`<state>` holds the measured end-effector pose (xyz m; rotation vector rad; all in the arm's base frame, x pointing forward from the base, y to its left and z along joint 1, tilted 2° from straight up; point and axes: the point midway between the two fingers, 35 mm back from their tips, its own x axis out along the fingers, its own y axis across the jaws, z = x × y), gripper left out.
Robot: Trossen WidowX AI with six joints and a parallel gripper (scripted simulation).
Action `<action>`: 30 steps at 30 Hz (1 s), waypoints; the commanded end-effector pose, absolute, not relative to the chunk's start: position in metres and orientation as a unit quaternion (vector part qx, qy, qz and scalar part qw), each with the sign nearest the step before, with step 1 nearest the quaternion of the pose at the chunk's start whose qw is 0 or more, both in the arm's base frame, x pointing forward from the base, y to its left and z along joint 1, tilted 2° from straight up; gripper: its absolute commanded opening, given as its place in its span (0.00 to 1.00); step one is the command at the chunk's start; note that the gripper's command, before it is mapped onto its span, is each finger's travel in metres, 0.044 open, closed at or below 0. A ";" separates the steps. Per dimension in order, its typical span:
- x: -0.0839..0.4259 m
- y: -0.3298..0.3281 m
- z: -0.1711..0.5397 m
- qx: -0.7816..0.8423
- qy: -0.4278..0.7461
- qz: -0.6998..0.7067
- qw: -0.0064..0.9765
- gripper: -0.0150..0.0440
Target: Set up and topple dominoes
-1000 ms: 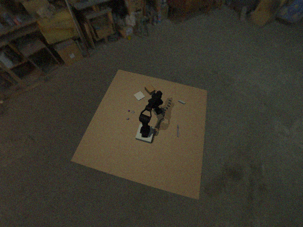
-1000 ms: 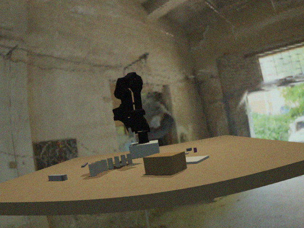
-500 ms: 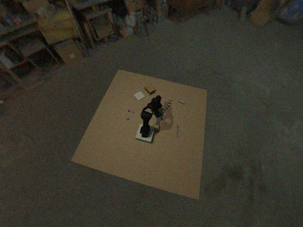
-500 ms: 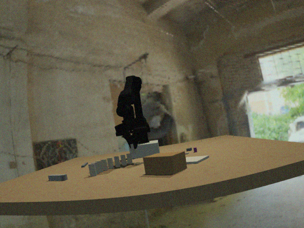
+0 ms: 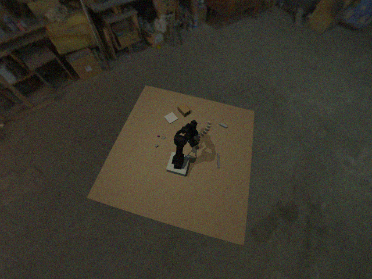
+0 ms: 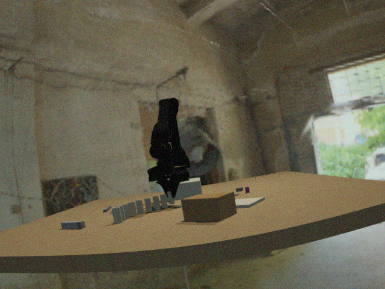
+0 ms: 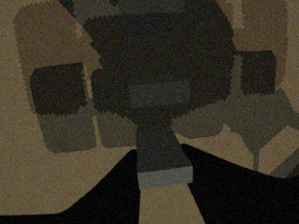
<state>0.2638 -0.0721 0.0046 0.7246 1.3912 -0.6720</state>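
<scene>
My gripper points down at the near-arm end of the curved domino row, shut on a grey domino. The domino is held low; whether its foot touches the table cannot be told. Several grey dominoes stand in the row; the far end one stands upright. In the wrist view, the top of a standing domino shows just ahead of the held one, with a gap, and another top lies beyond. Arm and shadow hide part of the row in the top view.
A brown box and a white flat plate are beside the row. A grey block lies past its far end. A thin grey bar and a small purple piece lie farther off.
</scene>
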 end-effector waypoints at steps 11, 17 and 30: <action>0.264 -0.071 0.003 0.322 0.615 -0.296 0.656 0.84; 0.264 -0.071 0.003 0.322 0.615 -0.296 0.656 1.00; 0.255 -0.073 0.134 0.320 0.615 -0.297 0.657 1.00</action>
